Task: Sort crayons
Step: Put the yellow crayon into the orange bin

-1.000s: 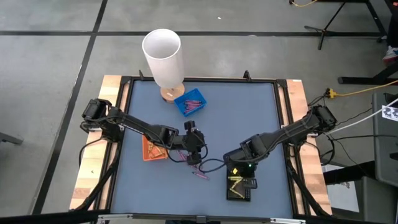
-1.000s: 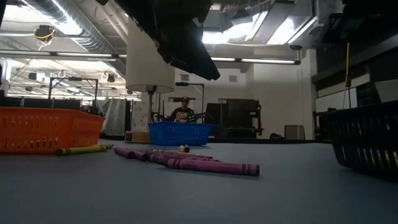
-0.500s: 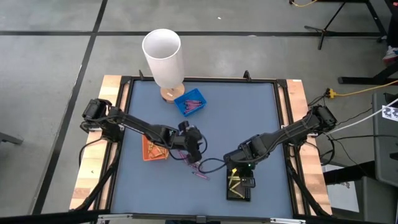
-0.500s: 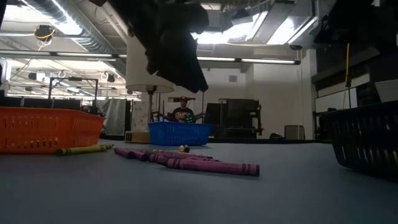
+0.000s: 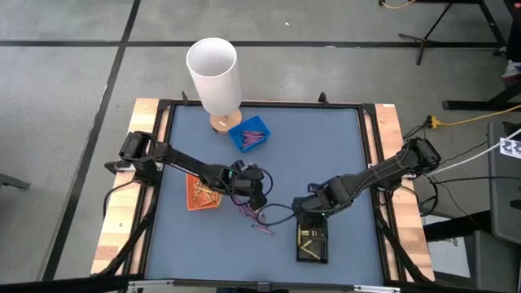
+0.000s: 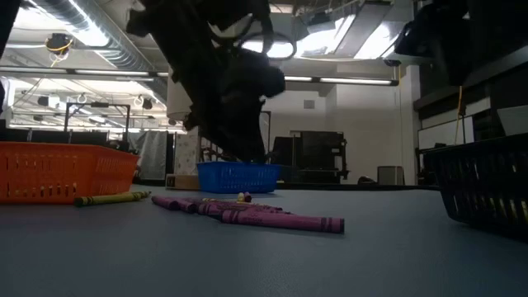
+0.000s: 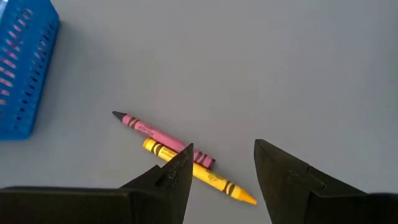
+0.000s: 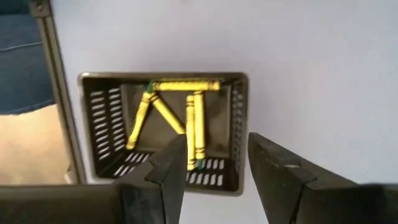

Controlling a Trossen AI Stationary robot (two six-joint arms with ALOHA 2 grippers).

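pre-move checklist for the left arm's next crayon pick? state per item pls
1. Left claw open: ok.
2. Target in sight: ok, a pink crayon and a yellow crayon lie touching just ahead of the claw.
3. Only one crayon between the fingers: not ok, the two lie too close together to separate cleanly.
4. Right claw open and empty: ok, it hangs over the black tray.
5. Black tray holds only yellow crayons: ok.
6. Arms clear of each other: ok in the high view.

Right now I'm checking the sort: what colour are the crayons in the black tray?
Yellow crayons, in the black tray; clearest in the right wrist view.
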